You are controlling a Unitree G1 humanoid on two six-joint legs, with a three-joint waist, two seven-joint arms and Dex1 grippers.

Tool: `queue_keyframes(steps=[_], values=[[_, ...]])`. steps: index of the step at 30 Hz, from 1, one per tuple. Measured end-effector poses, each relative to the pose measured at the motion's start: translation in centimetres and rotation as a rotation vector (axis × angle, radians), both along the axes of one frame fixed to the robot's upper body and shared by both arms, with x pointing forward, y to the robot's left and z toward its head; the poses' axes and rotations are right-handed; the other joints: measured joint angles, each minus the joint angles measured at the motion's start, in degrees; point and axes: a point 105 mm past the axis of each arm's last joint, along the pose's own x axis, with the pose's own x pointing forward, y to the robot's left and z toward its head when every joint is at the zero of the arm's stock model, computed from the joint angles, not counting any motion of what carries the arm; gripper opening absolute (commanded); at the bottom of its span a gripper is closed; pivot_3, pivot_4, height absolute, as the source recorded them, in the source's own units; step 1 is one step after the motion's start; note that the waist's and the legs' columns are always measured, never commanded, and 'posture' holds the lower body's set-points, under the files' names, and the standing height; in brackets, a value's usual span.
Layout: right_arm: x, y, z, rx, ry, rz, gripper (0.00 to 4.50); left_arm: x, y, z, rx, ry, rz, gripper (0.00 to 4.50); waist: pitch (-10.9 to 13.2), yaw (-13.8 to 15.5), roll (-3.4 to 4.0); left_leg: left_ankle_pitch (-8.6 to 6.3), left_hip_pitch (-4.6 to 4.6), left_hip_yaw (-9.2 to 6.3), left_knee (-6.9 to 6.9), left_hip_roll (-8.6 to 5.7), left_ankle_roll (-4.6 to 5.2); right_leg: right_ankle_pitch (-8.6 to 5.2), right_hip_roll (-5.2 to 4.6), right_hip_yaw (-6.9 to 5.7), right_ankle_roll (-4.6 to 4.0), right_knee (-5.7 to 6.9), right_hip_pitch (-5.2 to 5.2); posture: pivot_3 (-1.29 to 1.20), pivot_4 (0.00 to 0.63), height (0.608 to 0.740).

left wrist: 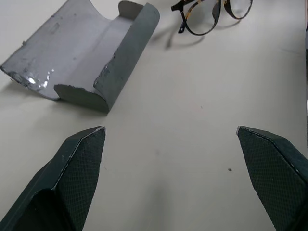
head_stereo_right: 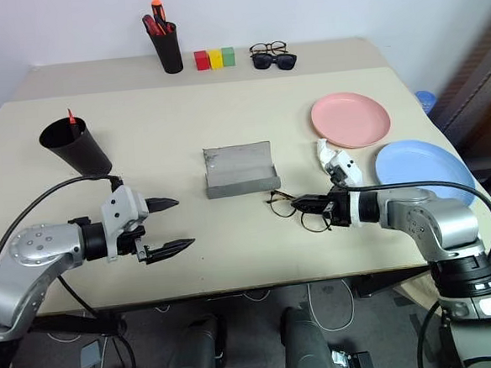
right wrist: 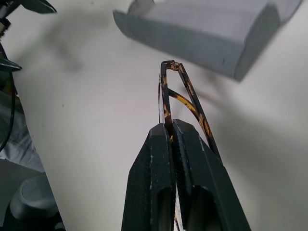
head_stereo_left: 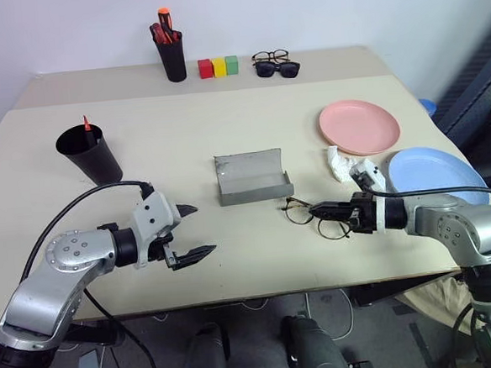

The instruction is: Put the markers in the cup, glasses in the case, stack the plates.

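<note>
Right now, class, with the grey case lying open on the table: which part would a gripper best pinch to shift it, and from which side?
Pinch the case's upright front wall from above: it stands as a thin free edge, while the rest lies flat on the table.

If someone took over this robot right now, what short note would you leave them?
Right gripper: shut on the thin brown tortoiseshell glasses, beside the open grey clamshell case.
Left gripper: open, holding nothing.
Done: a slim red marker stands in the wide black tapered cup.
Left: glasses into the case; stack the salmon pink plate and light blue plate, lying apart.
</note>
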Motion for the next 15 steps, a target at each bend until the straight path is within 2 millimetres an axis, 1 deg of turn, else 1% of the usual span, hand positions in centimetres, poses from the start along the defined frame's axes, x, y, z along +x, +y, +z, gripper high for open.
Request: queue_keyframes(steps=[3, 7, 8, 10, 12, 14, 15], values=[[0.7, 0.5, 2.3, 0.006, -0.069, 0.034, 0.07, 0.0, 0.0, 0.0, -0.005, 0.001, 0.002, 4.5, 0.02, 0.06, 0.02, 0.0, 0.0, 0.01, 0.0, 0.0, 0.0, 0.0, 0.0, 0.0, 0.0, 0.0, 0.0, 0.0, 0.15, 0.74], [2.6, 1.6, 6.2, 0.038, -0.181, 0.087, 0.07, 0.1, 0.0, -0.1, -0.007, 0.002, 0.002, 4.5, 0.04, -0.05, 0.04, 0.0, 0.0, 0.02, 0.0, 0.0, 0.0, 0.01, 0.0, 0.0, -0.01, 0.0, -0.01, 0.0, 0.15, 0.74], [3.0, 2.0, 6.9, 0.041, -0.207, 0.1, 0.07, 0.0, 0.0, -0.1, -0.008, 0.003, 0.003, 4.5, 0.04, -0.08, 0.04, 0.0, 0.0, 0.02, -0.01, 0.0, 0.0, 0.01, 0.0, 0.0, -0.01, 0.0, -0.02, 0.0, 0.15, 0.74], [4.7, 3.5, 8.7, 0.067, -0.296, 0.131, 0.07, -0.1, 0.0, -0.2, -0.009, 0.005, 0.002, 4.5, 0.05, -0.47, 0.06, 0.0, 0.0, 0.03, -0.03, 0.0, 0.0, 0.02, 0.01, 0.0, -0.01, 0.01, -0.04, 0.0, 0.15, 0.74], [6.0, 4.9, 9.7, 0.07, -0.371, 0.159, 0.07, -0.2, 0.0, -0.3, -0.01, 0.008, 0.002, 4.5, 0.05, -0.54, 0.06, 0.0, 0.0, 0.03, -0.08, 0.0, 0.01, 0.01, 0.02, 0.0, -0.01, 0.03, -0.04, 0.0, 0.15, 0.74], [7.3, 6.2, 9.8, 0.081, -0.423, 0.172, 0.07, -0.4, 0.1, -0.6, -0.009, 0.018, 0.004, 4.5, 0.06, -0.57, 0.07, 0.01, -0.01, 0.03, -0.1, 0.0, 0.01, 0.01, 0.02, 0.0, 0.0, 0.03, -0.04, 0.0, 0.15, 0.74], [7.9, 6.9, 9.5, 0.074, -0.445, 0.18, 0.07, -0.6, 0.2, -0.7, -0.008, 0.022, 0.003, 4.5, 0.07, -0.52, 0.08, 0.01, -0.03, 0.03, -0.09, 0.0, 0.01, 0.01, 0.02, 0.0, 0.01, 0.04, -0.04, 0.0, 0.15, 0.74]])
